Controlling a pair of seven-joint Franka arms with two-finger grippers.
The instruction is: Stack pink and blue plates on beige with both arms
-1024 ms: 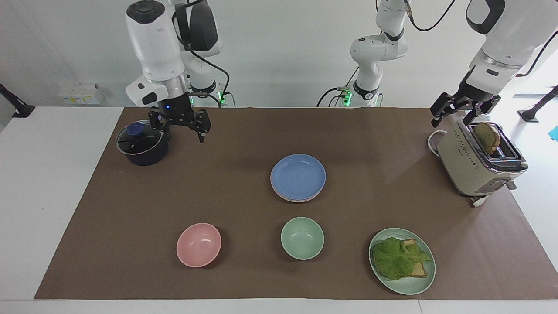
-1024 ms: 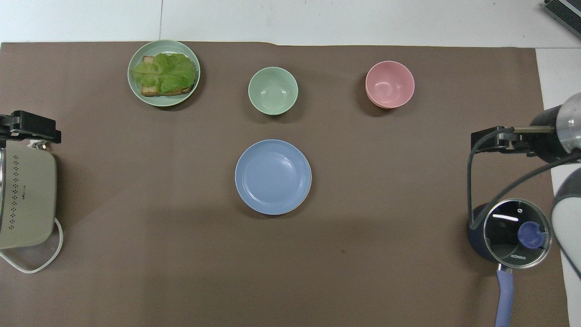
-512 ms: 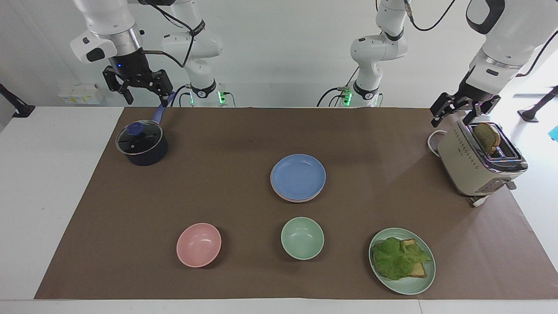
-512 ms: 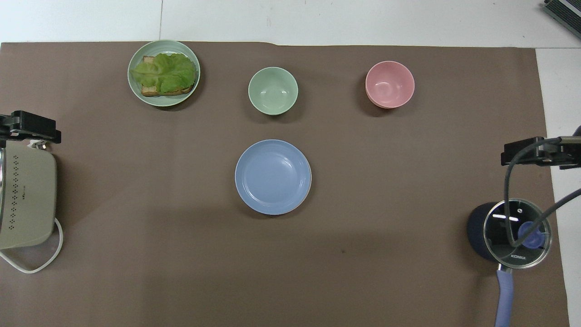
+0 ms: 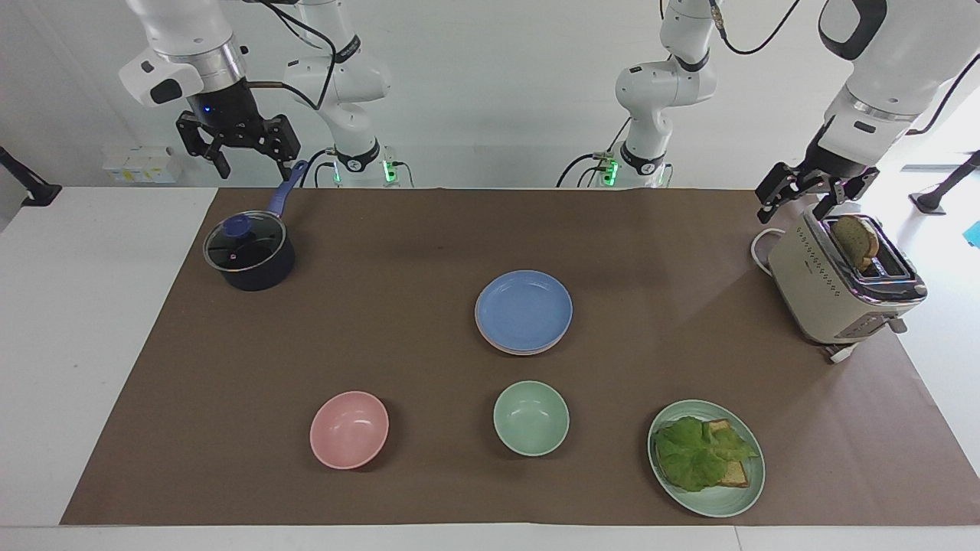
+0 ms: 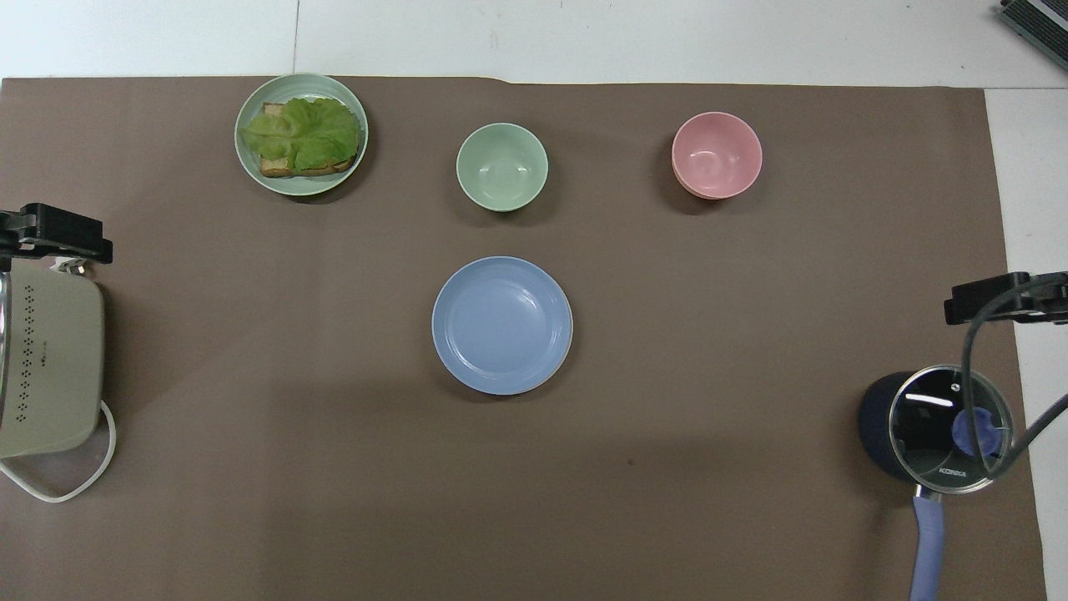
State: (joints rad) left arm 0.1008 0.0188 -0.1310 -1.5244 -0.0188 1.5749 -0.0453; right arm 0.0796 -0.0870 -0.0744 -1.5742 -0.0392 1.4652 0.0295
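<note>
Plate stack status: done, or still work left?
Looks done: blue plate tops the stack mid-table, a pale rim of another plate showing beneath; the layers below can't be told apart. Nothing in hand: right gripper is open, raised by the pot; left gripper open over the toaster. Nothing visibly left.
</note>
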